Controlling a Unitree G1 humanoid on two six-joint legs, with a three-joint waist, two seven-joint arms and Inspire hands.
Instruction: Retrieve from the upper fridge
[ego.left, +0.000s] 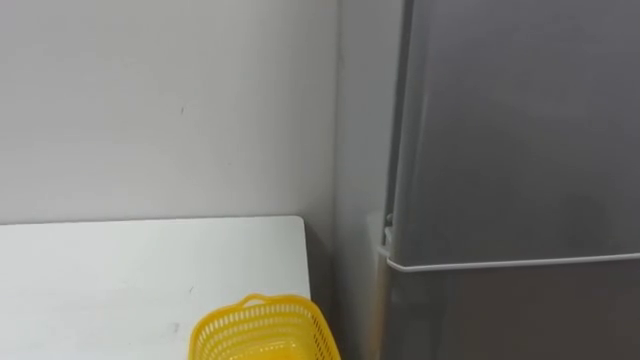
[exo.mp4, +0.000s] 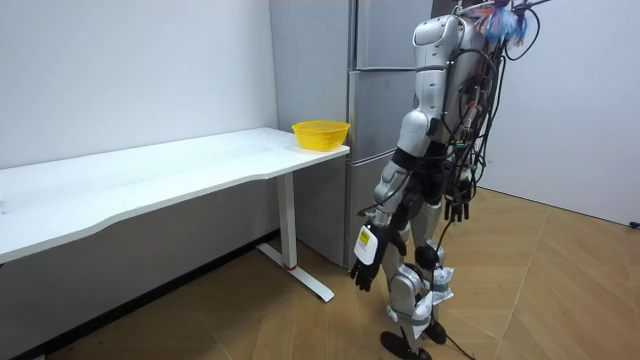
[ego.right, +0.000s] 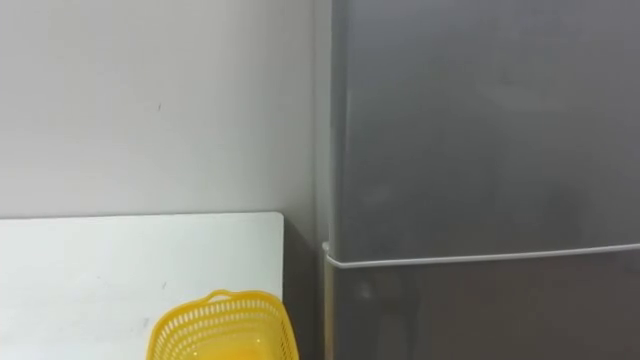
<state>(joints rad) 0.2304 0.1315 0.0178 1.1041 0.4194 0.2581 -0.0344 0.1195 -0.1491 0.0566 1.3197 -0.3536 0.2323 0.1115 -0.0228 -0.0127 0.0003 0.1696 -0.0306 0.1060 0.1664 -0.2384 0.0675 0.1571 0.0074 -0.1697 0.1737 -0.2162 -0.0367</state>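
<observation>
The grey fridge (ego.left: 520, 130) stands straight ahead with both doors closed. A pale seam (ego.left: 500, 264) separates the upper door from the lower one. In the room view I stand upright facing the fridge (exo.mp4: 375, 100), about an arm's length away. My left hand (exo.mp4: 366, 268) hangs by my thigh with relaxed fingers and holds nothing. On the far side of my body my right hand (exo.mp4: 458, 208) also hangs down, fingers straight and empty.
A white table (ego.left: 120, 270) runs along the wall to my left, its end close beside the fridge. A yellow mesh basket (ego.left: 262, 330) sits on that end of the table. Wooden floor lies behind me in the room view.
</observation>
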